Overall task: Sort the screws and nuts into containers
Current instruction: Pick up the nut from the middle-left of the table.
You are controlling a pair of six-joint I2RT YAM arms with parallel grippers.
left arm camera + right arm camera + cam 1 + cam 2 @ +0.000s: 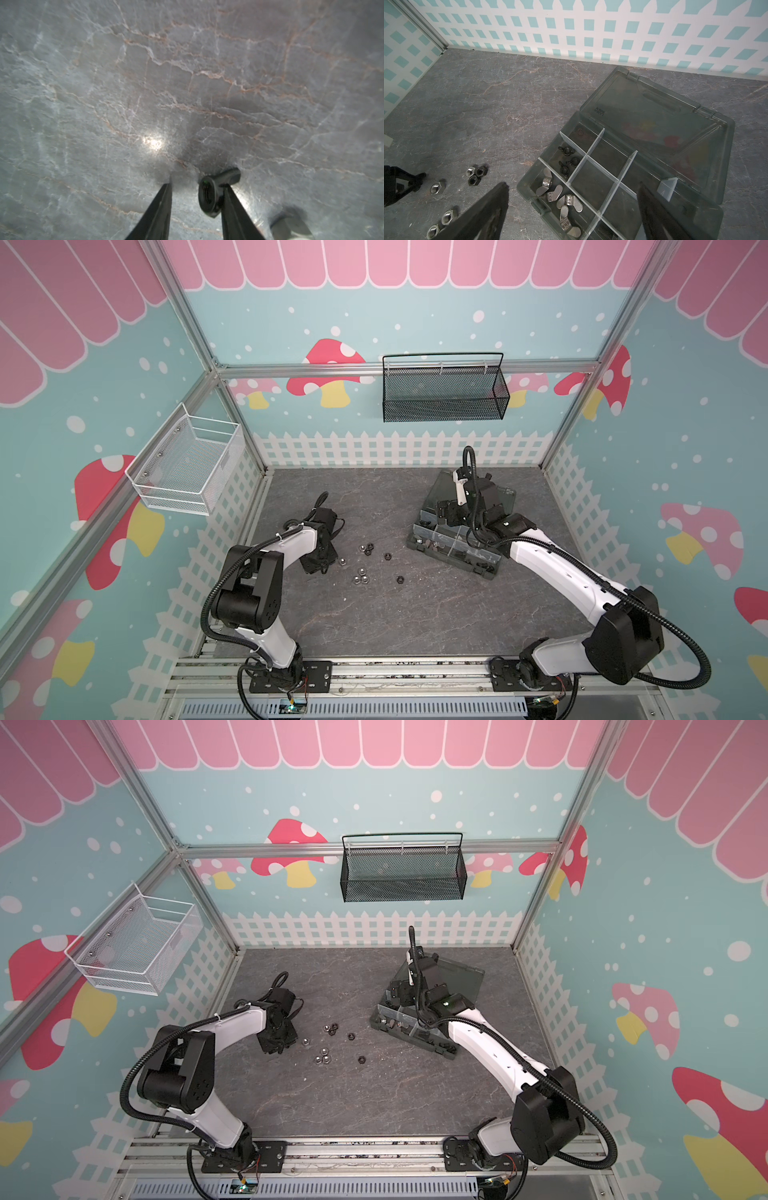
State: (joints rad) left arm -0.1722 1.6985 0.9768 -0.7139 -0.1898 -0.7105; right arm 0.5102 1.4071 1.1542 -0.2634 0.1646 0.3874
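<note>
**A:** What do both top views give you?

**B:** Loose nuts (365, 548), silver and black mixed, lie scattered in the middle of the worktop (374, 622). The left tool (323, 566) is down just left of them. The organizer box (453, 549) sits to the right and a little farther back, with its lid (505, 493) open toward the far wall. The right tool (446, 512) hangs over the box. A black mesh basket (402, 871) hangs on the far wall and a white wire basket (133, 952) on the left wall.

**A:** And the left wrist view?

**B:** The left tool (197, 185) is low over the worktop, jaws part-way apart. A black nut (216, 191) leans against one finger (234, 214). The other finger (160, 212) stands clear of it, so the nut is not gripped. A blurred silver nut (288, 226) lies near.

**A:** The right wrist view?

**B:** The right tool (572, 187) is wide open above the box's cells (591, 182). Silver wing-headed pieces (560, 199) share a corner cell. Black wing-headed pieces (566, 160) lie in the cell next to it. On the worktop left of the box, three nuts (476, 174) touch in a cluster. Three more lie nearer the left tool (404, 182).
</note>
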